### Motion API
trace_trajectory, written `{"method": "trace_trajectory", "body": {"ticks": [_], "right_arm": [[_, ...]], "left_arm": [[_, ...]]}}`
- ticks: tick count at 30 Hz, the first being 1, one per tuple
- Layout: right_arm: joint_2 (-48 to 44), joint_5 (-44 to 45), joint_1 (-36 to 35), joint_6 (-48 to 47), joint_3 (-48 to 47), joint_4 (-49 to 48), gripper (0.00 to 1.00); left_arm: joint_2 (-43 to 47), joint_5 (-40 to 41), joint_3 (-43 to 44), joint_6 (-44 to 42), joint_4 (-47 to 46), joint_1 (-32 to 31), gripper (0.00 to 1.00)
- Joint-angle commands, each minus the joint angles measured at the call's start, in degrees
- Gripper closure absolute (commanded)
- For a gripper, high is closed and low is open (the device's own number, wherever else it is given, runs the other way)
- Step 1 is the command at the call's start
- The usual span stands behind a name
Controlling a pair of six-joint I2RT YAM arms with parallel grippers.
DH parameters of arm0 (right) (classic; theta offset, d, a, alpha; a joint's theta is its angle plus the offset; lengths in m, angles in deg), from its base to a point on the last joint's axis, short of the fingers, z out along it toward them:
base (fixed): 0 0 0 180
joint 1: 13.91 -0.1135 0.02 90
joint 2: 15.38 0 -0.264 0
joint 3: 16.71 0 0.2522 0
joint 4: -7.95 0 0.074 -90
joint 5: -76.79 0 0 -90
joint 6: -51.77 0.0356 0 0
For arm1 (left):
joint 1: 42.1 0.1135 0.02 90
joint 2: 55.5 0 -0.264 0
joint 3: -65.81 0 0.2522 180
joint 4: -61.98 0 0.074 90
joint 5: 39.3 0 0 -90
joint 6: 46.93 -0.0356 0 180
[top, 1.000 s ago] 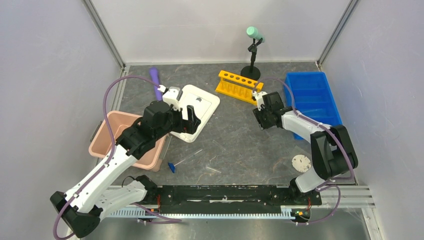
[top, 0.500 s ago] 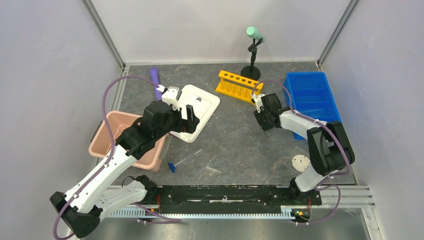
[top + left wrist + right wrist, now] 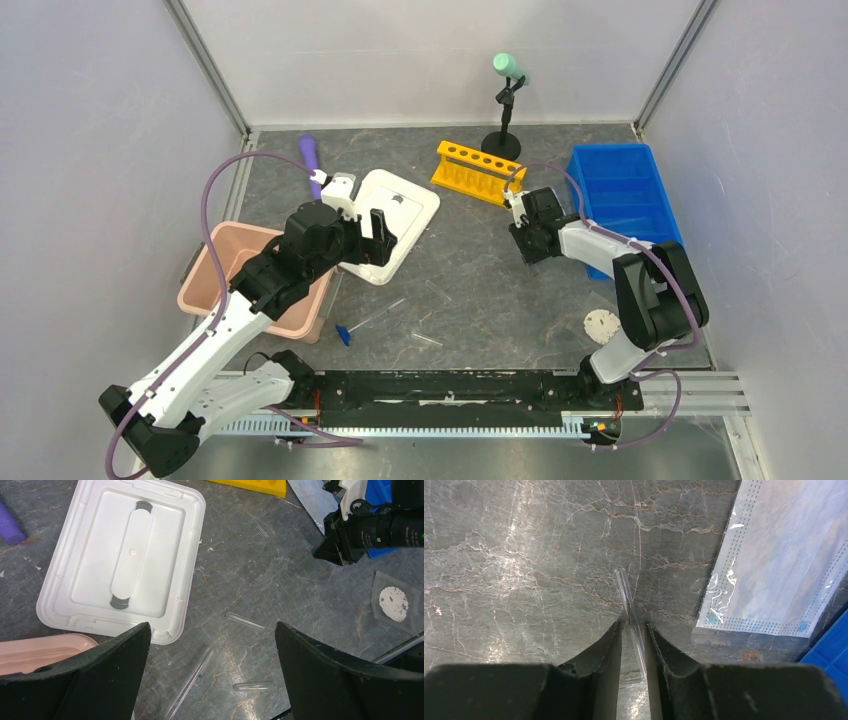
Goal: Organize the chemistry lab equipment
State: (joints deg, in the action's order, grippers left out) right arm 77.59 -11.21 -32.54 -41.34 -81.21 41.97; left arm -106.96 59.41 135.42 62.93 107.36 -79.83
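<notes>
My right gripper (image 3: 634, 625) is low over the table and closing around a thin clear tube (image 3: 626, 592), whose end sticks out past the fingertips; it also shows in the top view (image 3: 528, 243). A pale blue face mask (image 3: 774, 555) lies just to its right. My left gripper (image 3: 212, 630) is wide open and empty, hovering above two short clear tubes (image 3: 245, 621) (image 3: 254, 685) and a long tube (image 3: 192, 680). In the top view that long tube ends in a blue cap (image 3: 345, 333). A square clear packet with a white disc (image 3: 602, 326) lies front right.
A white lid (image 3: 420, 205) lies under the left gripper (image 3: 380, 240), with a pink bin (image 3: 215, 265) to its left. A yellow tube rack (image 3: 478, 172) and a blue bin (image 3: 625, 190) are at the back right. A purple cylinder (image 3: 312, 160) and a black stand (image 3: 505, 110) are at the back.
The right gripper has crept slightly lower. The left arm has barely moved. Nothing else has moved.
</notes>
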Motion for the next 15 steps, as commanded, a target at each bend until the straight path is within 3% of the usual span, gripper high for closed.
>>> {"method": "trace_trajectory", "body": {"ticks": [1, 11, 15], "right_arm": [[1.12, -1.58, -0.12, 0.22, 0.84, 1.44, 0.72], [3.13, -5.69, -0.13, 2.39, -0.68, 3.67, 0.85], [3.11, -5.30, -0.08, 3.03, -1.78, 6.08, 0.85]], "left_arm": [[0.53, 1.01, 0.04, -1.84, -0.52, -0.14, 0.00], [0.31, 1.12, -0.03, -1.58, -0.59, -0.15, 0.00], [0.15, 1.66, 0.03, -1.50, -0.59, -0.14, 0.00]]}}
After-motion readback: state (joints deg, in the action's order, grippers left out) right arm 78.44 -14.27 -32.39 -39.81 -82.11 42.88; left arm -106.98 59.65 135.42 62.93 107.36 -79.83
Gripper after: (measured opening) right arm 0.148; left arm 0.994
